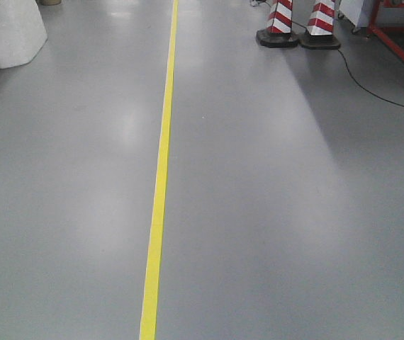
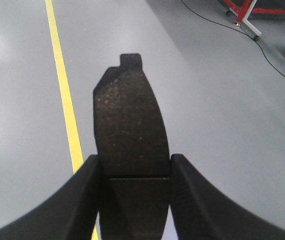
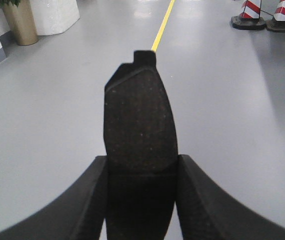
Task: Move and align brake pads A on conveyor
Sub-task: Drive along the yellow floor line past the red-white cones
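Stands over a grey glossy floor (image 1: 294, 212), spread beneath and ahead of the left claw (image 2: 135, 157) and the right claw (image 3: 142, 159) and filling most of every view. Has a yellow line (image 1: 161, 177) running along that floor: below and to the left of the left claw, straight ahead beyond the tip of the right claw. Faces a red frame (image 2: 277, 10) far ahead and to the right of the left claw. Faces a white block (image 3: 57, 15) and a gold pot (image 3: 20, 22), side by side, far ahead and to the left of the right claw; far ahead to its right, two red-and-white cones (image 3: 251, 10) on black bases, next to each other. Grips the left-hand pad (image 2: 130, 115) in the left claw, fingers clenched against both long edges of its near part. Grips the right-hand pad (image 3: 140, 110) the same way in the right claw, clamped from both sides. Holds each pad pointing forward past the fingertips, above the floor and touching nothing but the fingers. Shows on each a dark, finely speckled, slightly curved face, with a small square tab at the far end.
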{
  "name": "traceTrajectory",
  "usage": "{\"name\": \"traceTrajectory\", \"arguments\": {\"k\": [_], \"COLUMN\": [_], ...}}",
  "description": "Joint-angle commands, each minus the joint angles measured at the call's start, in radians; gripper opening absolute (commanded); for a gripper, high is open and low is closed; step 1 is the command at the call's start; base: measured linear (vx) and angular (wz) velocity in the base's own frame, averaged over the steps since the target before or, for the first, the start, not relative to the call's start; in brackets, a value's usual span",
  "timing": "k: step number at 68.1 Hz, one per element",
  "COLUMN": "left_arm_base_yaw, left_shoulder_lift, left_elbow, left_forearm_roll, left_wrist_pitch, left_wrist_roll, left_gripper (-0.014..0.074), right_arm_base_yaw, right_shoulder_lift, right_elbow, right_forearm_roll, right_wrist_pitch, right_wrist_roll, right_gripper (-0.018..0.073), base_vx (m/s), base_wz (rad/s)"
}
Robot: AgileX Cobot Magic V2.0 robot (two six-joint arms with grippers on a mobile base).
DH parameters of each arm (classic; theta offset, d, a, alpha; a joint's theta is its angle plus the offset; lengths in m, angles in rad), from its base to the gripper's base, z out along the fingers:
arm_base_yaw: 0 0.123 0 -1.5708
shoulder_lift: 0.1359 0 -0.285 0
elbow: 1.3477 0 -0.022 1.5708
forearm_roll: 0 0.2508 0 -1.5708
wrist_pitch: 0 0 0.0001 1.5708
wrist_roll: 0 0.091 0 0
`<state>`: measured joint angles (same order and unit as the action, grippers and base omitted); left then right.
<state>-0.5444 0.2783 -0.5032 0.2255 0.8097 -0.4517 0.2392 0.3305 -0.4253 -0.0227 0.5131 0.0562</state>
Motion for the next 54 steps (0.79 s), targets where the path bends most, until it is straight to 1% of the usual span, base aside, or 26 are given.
{"name": "traceTrajectory", "arguments": {"k": [1, 54], "left_arm_base_yaw": [-0.004, -0.004], "left_shoulder_lift": [0.010, 0.010], "left_elbow": [-0.031, -0.031], "left_forearm_roll": [0.015, 0.015], "left_wrist_pitch": [-0.083, -0.080], "left_wrist_roll": [-0.002, -0.002], "left_gripper": [-0.0006, -0.0006], "right_arm_base_yaw": [-0.007, -0.007], "right_shoulder_lift": [0.005, 0.005], "right_elbow": [-0.030, -0.030], "right_forearm_roll": [-0.007, -0.007], "right_wrist_pitch": [-0.092, -0.092], "right_wrist_roll": [-0.004, -0.004], "right_gripper": [-0.0007, -0.0007], "base_vx": [0.57, 0.65], "base_wz": [0.03, 0.11]}}
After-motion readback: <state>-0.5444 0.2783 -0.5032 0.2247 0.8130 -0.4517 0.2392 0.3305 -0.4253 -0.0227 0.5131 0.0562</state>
